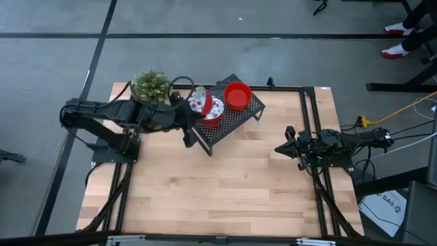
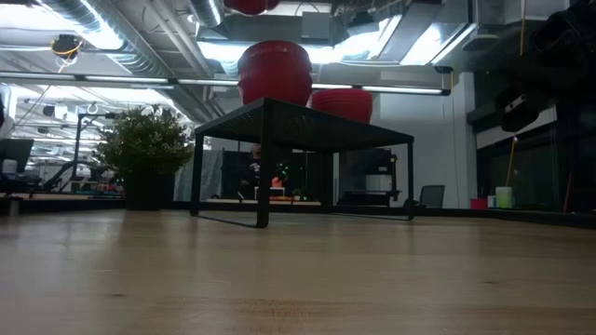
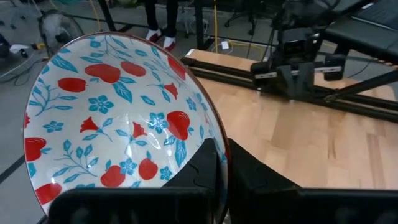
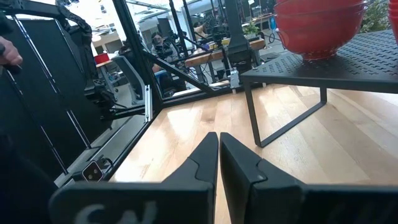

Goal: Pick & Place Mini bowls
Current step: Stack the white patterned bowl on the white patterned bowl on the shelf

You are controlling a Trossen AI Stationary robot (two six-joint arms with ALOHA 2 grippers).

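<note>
My left gripper [image 1: 189, 117] is shut on a mini bowl [image 1: 200, 102] with a red outside and a white inside printed in red and blue-green. It holds the bowl above the left end of the black perforated rack [image 1: 235, 117]. A printed bowl [image 1: 215, 111] and a plain red bowl [image 1: 237, 95] sit on the rack top. In the low view the red bowls [image 2: 275, 73] stand on the rack [image 2: 298, 126]. My right gripper [image 1: 285, 147] is shut and empty, well above the table's right side, away from the rack. My left gripper pinches the bowl's rim [image 3: 219, 163], one finger [image 3: 198, 173] inside the bowl and one [image 3: 255, 180] outside. The fingers reach in level from the table's left. The bowl is lifted clear of the rack and tipped on edge, its printed inside [image 3: 118, 118] showing.
A small green bushy plant [image 1: 150, 85] stands at the far left of the table, beside my left arm. Bare wood [image 1: 218, 184] lies in front of the rack. A black frame [image 1: 311, 123] runs along the table's edges. People's feet [image 1: 396, 41] show beyond the far right.
</note>
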